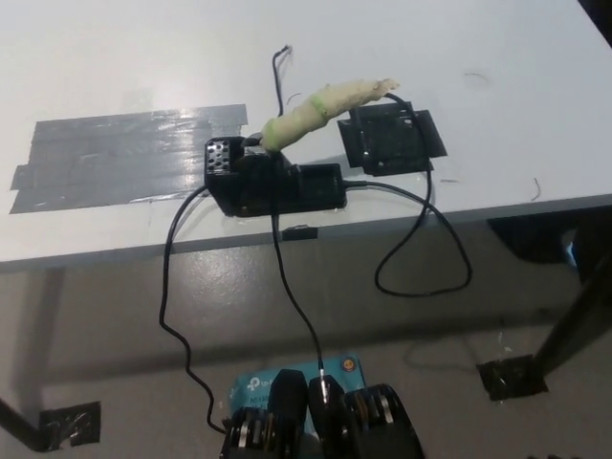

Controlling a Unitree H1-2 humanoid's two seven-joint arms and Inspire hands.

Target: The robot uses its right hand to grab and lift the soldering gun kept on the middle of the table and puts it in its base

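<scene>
Centre frame: soldering gun [325, 103] rests tilted in its base [277, 184] on the tabletop [497, 115].
Robot hand: neither visible; state cannot be told.
Risk: trailing cable [421, 249] could snag, dragging the gun out.

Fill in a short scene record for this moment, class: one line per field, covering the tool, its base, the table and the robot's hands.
Soldering gun: pale tape-wrapped handle, tilted, its lower end in the base
Base: black unit near the table's front edge
Pad: black square, right of the base
Tape: grey patch, left of the base
Cables: black leads hang over the edge
Table: white
Left hand: not in view
Right hand: not in view
</scene>
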